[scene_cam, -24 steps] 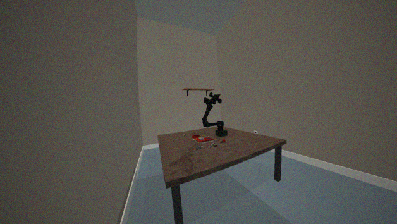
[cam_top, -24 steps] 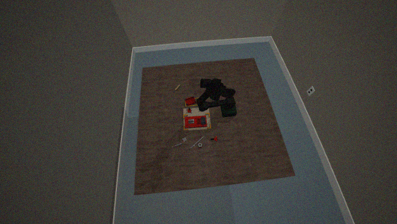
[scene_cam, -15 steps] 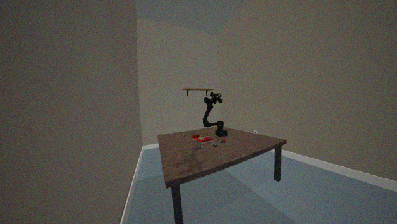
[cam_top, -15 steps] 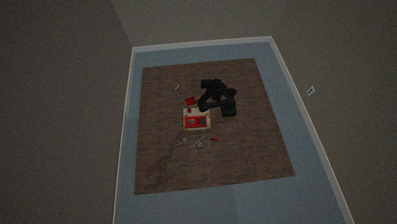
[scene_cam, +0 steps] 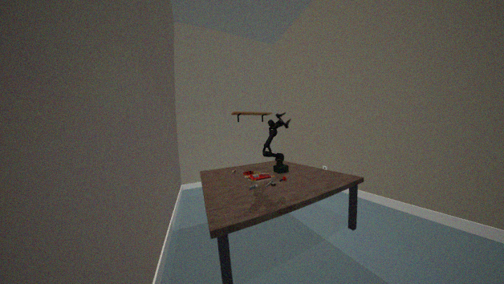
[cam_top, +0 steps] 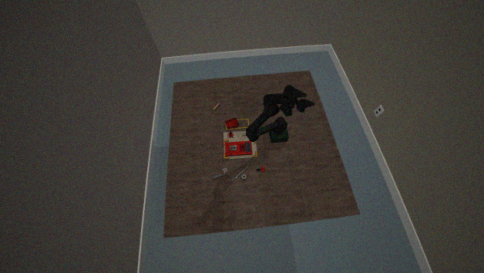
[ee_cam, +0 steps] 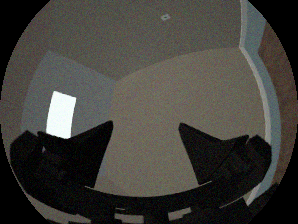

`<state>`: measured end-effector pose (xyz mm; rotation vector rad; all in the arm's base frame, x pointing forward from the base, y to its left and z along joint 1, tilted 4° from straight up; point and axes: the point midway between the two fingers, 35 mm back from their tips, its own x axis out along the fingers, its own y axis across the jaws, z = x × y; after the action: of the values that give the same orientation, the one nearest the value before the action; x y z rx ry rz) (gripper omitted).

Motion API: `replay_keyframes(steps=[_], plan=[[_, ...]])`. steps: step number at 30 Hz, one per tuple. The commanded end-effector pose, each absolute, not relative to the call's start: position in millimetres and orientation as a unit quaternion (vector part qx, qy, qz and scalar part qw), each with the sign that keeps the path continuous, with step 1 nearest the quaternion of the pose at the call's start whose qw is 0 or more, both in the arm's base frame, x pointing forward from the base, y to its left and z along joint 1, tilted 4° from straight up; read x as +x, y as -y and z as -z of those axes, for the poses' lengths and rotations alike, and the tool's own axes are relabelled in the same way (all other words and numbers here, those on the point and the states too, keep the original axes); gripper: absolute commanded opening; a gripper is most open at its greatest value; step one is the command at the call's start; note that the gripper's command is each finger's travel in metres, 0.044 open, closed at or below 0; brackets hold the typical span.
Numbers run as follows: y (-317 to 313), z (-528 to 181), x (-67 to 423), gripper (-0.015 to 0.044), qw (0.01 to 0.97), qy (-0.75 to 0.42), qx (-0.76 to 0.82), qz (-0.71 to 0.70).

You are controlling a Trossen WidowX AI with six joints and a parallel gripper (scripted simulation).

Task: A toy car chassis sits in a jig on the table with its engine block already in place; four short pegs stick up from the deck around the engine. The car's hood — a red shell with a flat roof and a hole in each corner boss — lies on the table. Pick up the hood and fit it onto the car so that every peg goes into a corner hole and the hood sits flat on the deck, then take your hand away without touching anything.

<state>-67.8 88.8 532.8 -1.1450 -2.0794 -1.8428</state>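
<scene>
The red hood (cam_top: 231,123) lies on the table inside a yellow-outlined rectangle, just behind the jig. In the exterior view it is a small red patch (scene_cam: 247,172). The red chassis (cam_top: 237,148) (scene_cam: 260,176) sits in the pale jig (cam_top: 240,136), with a dark engine block on it; the pegs are too small to make out. My gripper (cam_top: 306,98) (scene_cam: 286,117) (ee_cam: 147,125) is open and empty. It is raised high above the table, behind the arm's base, far from the hood. The wrist view shows only bare wall between the fingers.
The arm's base (cam_top: 278,135) stands right of the jig. Small loose parts (cam_top: 243,176) and a red-handled piece (cam_top: 262,169) lie in front of the jig. A small wooden peg (cam_top: 216,106) lies farther back. A wall shelf (scene_cam: 251,113) hangs near the gripper's height.
</scene>
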Motion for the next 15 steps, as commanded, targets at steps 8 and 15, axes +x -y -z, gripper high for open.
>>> replay_keyframes(steps=[8,15], plan=[[25,-524,-147,0.0440,0.188,0.587,-0.225,0.755],[103,-506,-162,0.0440,0.282,0.507,-0.146,0.801]])
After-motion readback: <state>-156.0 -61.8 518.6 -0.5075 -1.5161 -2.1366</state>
